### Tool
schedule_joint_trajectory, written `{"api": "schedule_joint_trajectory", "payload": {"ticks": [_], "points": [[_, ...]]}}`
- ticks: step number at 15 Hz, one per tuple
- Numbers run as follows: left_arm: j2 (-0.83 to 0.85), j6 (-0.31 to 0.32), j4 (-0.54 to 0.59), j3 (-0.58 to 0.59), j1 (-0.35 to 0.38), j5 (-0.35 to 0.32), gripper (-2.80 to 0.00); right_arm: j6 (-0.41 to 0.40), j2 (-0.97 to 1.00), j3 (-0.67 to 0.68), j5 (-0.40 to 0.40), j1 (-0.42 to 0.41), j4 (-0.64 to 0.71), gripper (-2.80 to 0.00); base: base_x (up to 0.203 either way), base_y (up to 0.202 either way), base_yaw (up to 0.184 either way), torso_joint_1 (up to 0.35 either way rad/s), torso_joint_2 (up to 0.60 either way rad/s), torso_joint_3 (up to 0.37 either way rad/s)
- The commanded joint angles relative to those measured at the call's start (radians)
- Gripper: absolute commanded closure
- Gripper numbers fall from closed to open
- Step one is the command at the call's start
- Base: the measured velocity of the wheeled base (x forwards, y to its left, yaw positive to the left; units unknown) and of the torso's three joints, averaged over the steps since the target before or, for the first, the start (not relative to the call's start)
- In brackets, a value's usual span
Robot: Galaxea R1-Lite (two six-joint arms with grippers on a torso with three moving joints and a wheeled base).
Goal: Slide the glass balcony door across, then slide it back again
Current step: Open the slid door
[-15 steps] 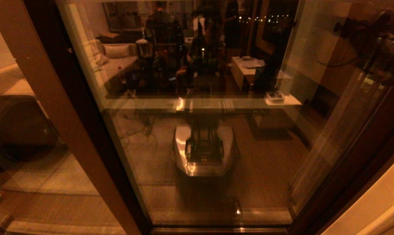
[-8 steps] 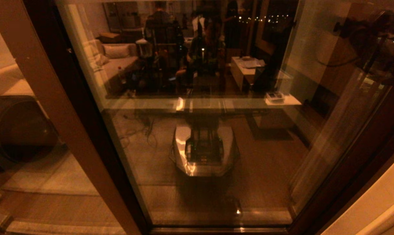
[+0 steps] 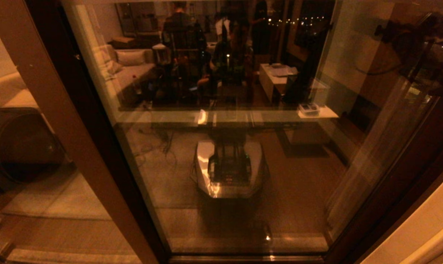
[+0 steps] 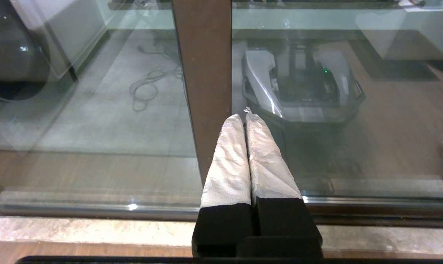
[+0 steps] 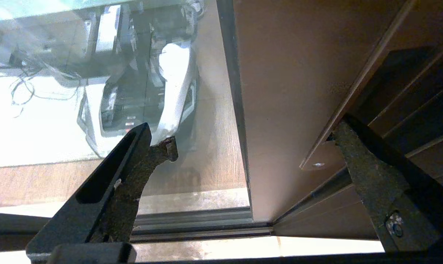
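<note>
Right hand [image 5: 254, 143], seen in the right wrist view, stands wide open, gripping nothing. Between its two dark fingers [image 5: 133, 161] lies the brown upright frame edge of the door [image 5: 291, 91]. One finger rests over the glass side; the other sits beside a slim strip and a small screw [image 5: 318, 164] on the frame's outer edge. Whether either finger touches the frame cannot be told. Below the frame runs the sill track [image 5: 207, 220].

Left wrist view: left hand [image 4: 245, 116], shut with its two white-wrapped fingers [image 4: 229, 157] pressed together and nothing between them, points toward a brown frame post [image 4: 203, 73]. Glass lies on either side of that post, and the robot's own base [image 4: 302, 88] is mirrored in the pane. A stone sill [image 4: 96, 231] runs under the track.

Head view: neither hand itself appears. The door's pane [image 3: 225, 146] fills the middle, bounded by a slanting brown post [image 3: 52, 110] on the left and a dark frame edge [image 3: 401, 176] on the right. A dim arm shape shows in the glass at upper right, the room mirrored elsewhere.
</note>
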Motion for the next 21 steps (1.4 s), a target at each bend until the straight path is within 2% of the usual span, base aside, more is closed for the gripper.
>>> {"api": "schedule_joint_trajectory", "payload": {"ticks": [1, 21], "points": [[0.000, 0.000, 0.000, 0.000, 0.000, 0.000, 0.00, -0.002, 0.001, 0.004, 0.006, 0.006, 0.005, -2.80, 0.000, 0.000, 0.000, 0.000, 0.00, 0.000], [0.000, 0.000, 0.000, 0.000, 0.000, 0.000, 0.00, -0.005, -0.014, 0.033, 0.006, 0.023, 0.005, -2.80, 0.000, 0.000, 0.000, 0.000, 0.00, 0.000]]}}
